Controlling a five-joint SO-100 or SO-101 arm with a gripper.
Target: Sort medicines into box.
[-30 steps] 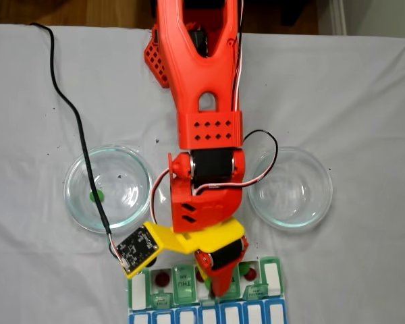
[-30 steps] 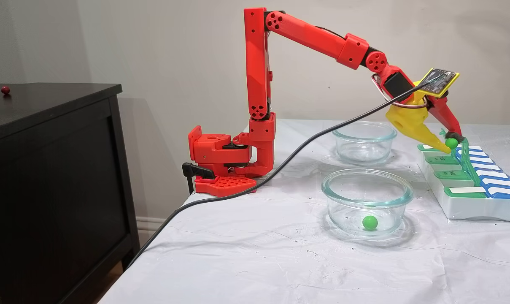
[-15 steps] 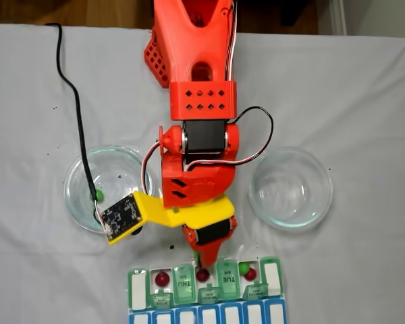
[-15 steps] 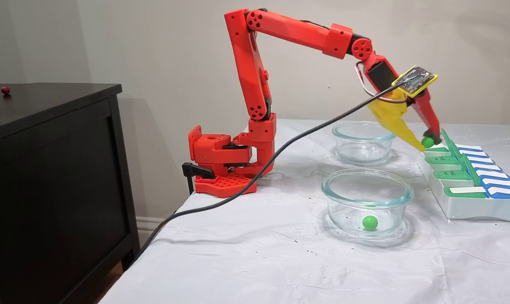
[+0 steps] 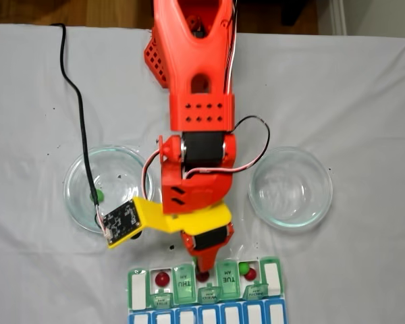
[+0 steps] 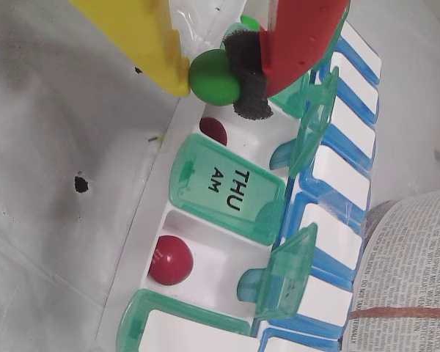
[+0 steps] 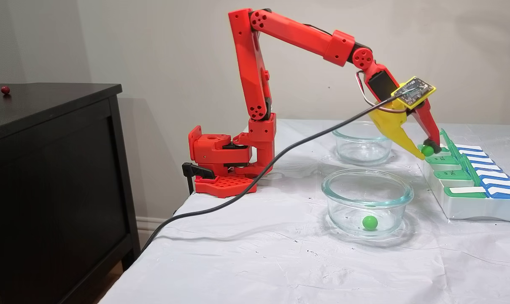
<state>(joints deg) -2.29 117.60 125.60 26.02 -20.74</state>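
A: Item, gripper [image 7: 427, 150]: position against a second ago?
B: Drawn back from over the box [image 7: 474, 209] toward the arm's base, and lower; it now hangs at the box's near edge (side fixed view).

A: Item, green ball [image 6: 214, 76] in its jaws?
B: Carried along, same grip; now above the open compartment beside the THU lid [image 6: 226, 188].

A: Item, black cable [image 5: 79, 135]?
B: In the top-down fixed view, swung left across the left glass dish [image 5: 79, 206].

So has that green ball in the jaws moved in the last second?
Yes. In the side fixed view the green ball has come back toward the arm's base, from over the pill box to its near edge.
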